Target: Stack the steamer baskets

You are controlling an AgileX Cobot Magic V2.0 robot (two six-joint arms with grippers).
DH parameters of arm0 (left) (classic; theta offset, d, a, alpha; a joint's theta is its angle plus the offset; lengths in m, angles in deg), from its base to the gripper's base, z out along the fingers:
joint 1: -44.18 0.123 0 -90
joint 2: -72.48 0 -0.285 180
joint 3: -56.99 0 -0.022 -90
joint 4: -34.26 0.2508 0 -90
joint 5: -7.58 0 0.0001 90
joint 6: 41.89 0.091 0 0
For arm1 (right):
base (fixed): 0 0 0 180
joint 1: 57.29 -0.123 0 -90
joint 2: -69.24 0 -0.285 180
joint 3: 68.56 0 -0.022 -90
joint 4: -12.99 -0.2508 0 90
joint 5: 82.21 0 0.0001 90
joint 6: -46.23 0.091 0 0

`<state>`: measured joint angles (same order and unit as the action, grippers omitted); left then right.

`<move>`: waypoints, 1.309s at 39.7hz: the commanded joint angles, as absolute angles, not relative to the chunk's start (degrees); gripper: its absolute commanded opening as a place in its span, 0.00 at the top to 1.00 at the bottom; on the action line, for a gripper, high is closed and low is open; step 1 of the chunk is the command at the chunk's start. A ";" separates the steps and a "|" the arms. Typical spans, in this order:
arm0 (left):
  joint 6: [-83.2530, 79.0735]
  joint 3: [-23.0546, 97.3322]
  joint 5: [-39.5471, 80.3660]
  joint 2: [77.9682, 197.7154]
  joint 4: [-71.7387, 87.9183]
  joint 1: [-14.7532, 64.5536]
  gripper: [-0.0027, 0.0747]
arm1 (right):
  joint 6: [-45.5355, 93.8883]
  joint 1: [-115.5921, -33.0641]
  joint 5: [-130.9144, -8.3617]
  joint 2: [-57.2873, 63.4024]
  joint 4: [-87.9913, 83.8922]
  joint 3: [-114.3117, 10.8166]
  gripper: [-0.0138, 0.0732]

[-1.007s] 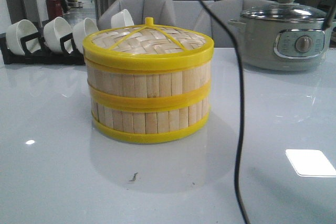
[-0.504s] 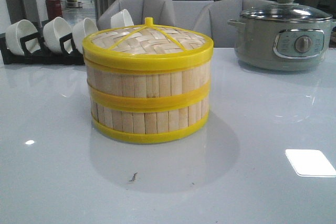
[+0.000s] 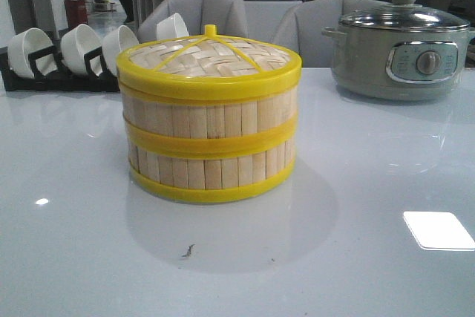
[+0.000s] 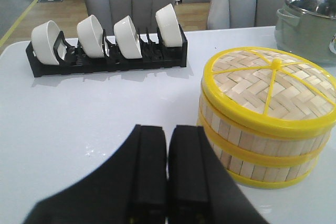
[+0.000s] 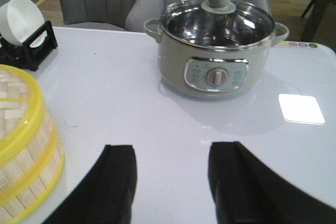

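Two steamer baskets stand stacked in the middle of the table, the upper basket (image 3: 211, 118) on the lower basket (image 3: 211, 171), both with pale slat walls and yellow rims. A woven bamboo lid (image 3: 210, 59) with a yellow knob covers the top. The same stack (image 4: 265, 132) shows in the left wrist view, and its edge (image 5: 23, 150) in the right wrist view. My left gripper (image 4: 168, 129) is shut and empty, well short of the stack and apart from it. My right gripper (image 5: 170, 150) is open over bare table, well away from the stack. Neither arm appears in the front view.
A grey electric pot (image 3: 401, 53) with a glass lid stands at the back right, and a black rack of white bowls (image 3: 70, 53) at the back left. Grey chairs (image 3: 197, 12) stand behind the white table (image 3: 371, 183). A small dark speck (image 3: 188, 250) lies near the front.
A dark cable that hung across the front view two seconds ago has gone out of sight. The stack and lid have not moved.
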<state>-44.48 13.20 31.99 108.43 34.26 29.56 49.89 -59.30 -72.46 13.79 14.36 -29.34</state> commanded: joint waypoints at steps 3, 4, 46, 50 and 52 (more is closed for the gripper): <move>-44.84 14.81 26.86 108.56 34.26 29.66 0.85 | 49.46 -55.77 -79.26 19.79 14.70 -24.02 0.34; -44.84 14.81 26.86 108.56 34.26 29.66 0.85 | 49.46 -55.13 -79.33 20.87 14.70 -22.71 0.34; -44.84 14.81 26.86 108.56 34.26 29.66 0.85 | 49.46 -49.82 -86.02 40.92 14.70 -3.84 0.74; -44.84 14.81 26.86 108.56 34.26 29.66 0.85 | 49.46 -49.82 -86.09 40.92 14.76 -3.84 0.76; -44.84 14.81 26.86 108.56 34.26 29.66 0.85 | 49.46 -49.82 -86.04 40.92 14.76 -3.84 0.76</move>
<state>-44.48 13.20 31.99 108.43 34.26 29.59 49.89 -50.18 -80.89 41.22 14.36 -2.21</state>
